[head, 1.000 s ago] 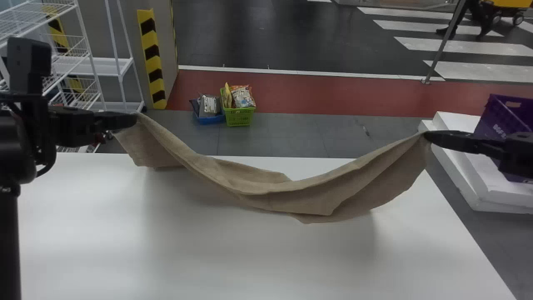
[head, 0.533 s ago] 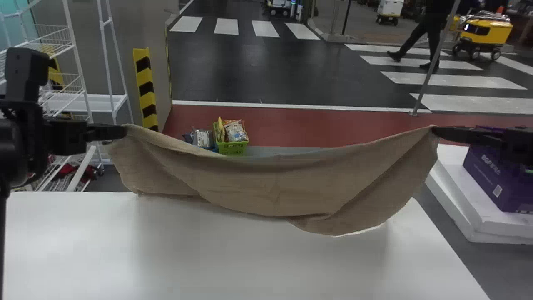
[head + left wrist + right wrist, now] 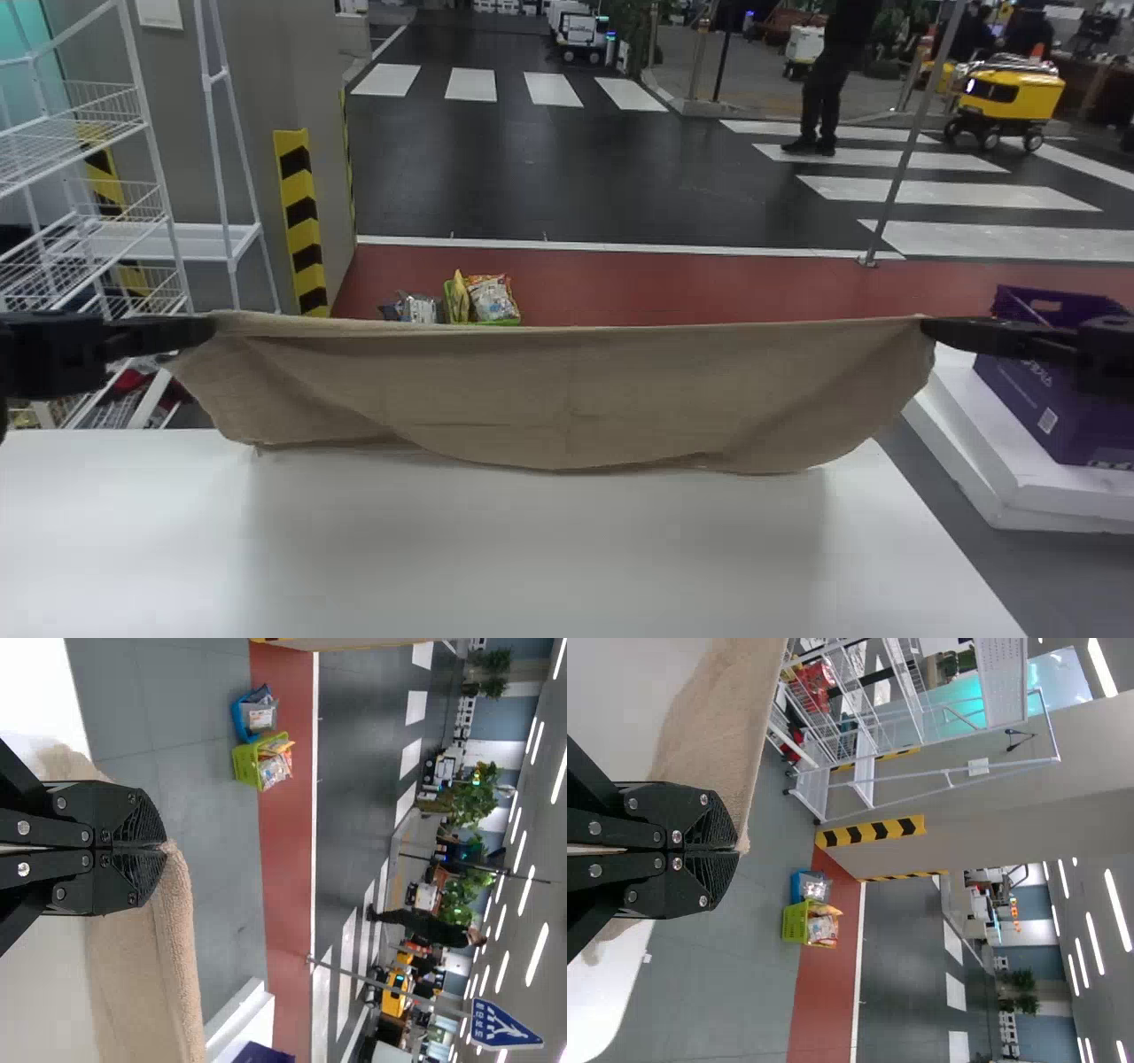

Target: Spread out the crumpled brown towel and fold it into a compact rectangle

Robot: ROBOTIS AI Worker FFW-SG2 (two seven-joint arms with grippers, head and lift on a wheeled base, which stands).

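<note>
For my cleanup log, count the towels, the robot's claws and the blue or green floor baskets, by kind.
Towels: 1, brown towel
Claws: 2, left claw and right claw
Baskets: 2, blue basket and green basket
Total: 5

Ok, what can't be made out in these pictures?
Gripped spots of the brown towel, head view: hidden by the left gripper and right gripper.
Lower part of the green basket, head view: behind the towel.
Near edge of the white table, head view: cut off at the bottom.
</note>
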